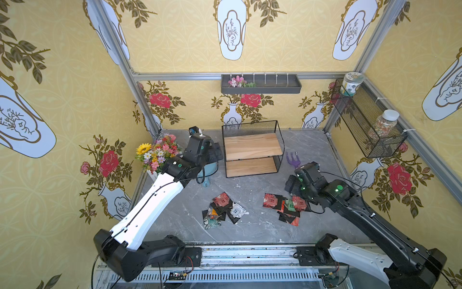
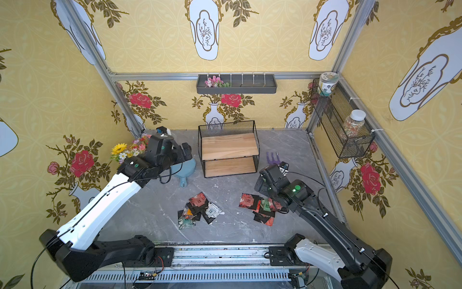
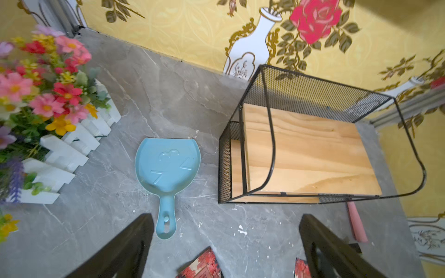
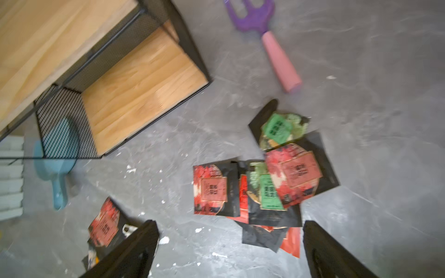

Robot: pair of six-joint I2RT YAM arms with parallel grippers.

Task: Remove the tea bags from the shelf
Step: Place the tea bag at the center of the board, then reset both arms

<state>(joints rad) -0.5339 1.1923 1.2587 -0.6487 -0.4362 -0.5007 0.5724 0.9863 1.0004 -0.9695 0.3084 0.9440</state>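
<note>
The shelf (image 1: 252, 150) stands at the back of the table, and both wooden boards (image 3: 308, 149) are bare. The tea bags lie on the table in front of it in two loose piles, a left pile (image 1: 222, 209) and a right pile (image 1: 285, 205), with red, green and white panels (image 4: 284, 173). My left gripper (image 3: 226, 221) hangs open and empty over the table left of the shelf, beside the dustpan. My right gripper (image 4: 231, 226) is open and empty too, raised just behind the right pile.
A blue dustpan (image 3: 166, 166) lies left of the shelf beside a flower box with a white picket fence (image 1: 157, 152). A purple rake with a pink handle (image 4: 265, 36) lies right of the shelf. A grey tray (image 1: 260, 83) and a mesh basket (image 1: 367, 120) hang on the walls.
</note>
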